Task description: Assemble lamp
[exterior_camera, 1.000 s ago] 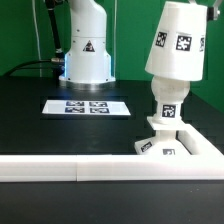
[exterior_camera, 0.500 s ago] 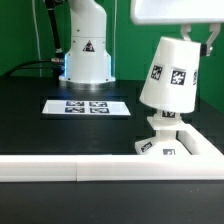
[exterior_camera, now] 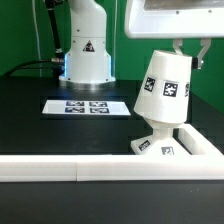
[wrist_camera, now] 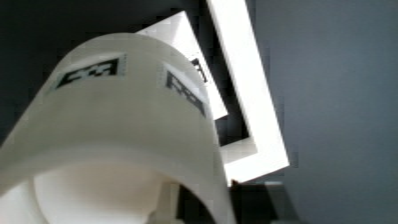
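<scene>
As the shade [exterior_camera: 162,92] has come down over the last second, it has dropped from well above the base [exterior_camera: 175,147] to sit low over it, tilted, its narrow top leaning toward the exterior view's right and its wide mouth now covering the bulb, which no longer shows. That suggests the last step of the lamp is under way: the shade is being lowered onto the bulb and neck, though its lean says it is not yet seated square. Nearest the exterior camera runs a white wall [exterior_camera: 70,167] along the table's front edge, and the base lies just behind it, in the corner where that wall turns back. Beyond the base, toward the exterior view's left, the marker board [exterior_camera: 87,106] lies flat on the black table [exterior_camera: 30,120], and behind the board stands the arm's white pedestal [exterior_camera: 86,52]. The gripper [exterior_camera: 185,45] reaches down onto the shade's top from above; both light grey fingers show there, so it seems to be clamped on the shade, though the contact itself is hard to make out. The wrist view adds a close look down the shade [wrist_camera: 125,140], with the wall's corner [wrist_camera: 240,90] beyond it, and part of the base, but not the pedestal.
</scene>
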Controlling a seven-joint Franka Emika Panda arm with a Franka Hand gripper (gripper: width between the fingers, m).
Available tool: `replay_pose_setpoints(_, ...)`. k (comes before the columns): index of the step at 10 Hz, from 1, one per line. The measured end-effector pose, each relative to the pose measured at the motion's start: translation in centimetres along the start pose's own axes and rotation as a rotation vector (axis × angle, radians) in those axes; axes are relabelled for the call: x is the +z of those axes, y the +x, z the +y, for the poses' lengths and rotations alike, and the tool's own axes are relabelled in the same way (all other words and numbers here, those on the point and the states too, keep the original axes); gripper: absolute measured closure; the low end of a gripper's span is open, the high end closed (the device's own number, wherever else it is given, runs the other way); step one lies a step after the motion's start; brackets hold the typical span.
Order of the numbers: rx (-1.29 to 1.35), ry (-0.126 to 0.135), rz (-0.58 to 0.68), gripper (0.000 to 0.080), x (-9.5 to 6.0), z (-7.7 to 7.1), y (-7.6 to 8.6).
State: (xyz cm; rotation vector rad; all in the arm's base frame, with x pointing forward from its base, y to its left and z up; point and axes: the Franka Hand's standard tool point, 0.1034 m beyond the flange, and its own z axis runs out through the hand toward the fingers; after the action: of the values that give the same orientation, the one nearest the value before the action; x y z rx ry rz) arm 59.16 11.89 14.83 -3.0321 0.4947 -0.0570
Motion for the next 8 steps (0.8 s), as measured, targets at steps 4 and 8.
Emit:
replay_pose_setpoints(4, 0.012, -0.022, -0.050, 0.0436, -1.0, 1.5, 0.0)
replay_pose_setpoints(8, -0.026, -0.106, -0.091, 0.0109, -2.6, 1.3, -0.6)
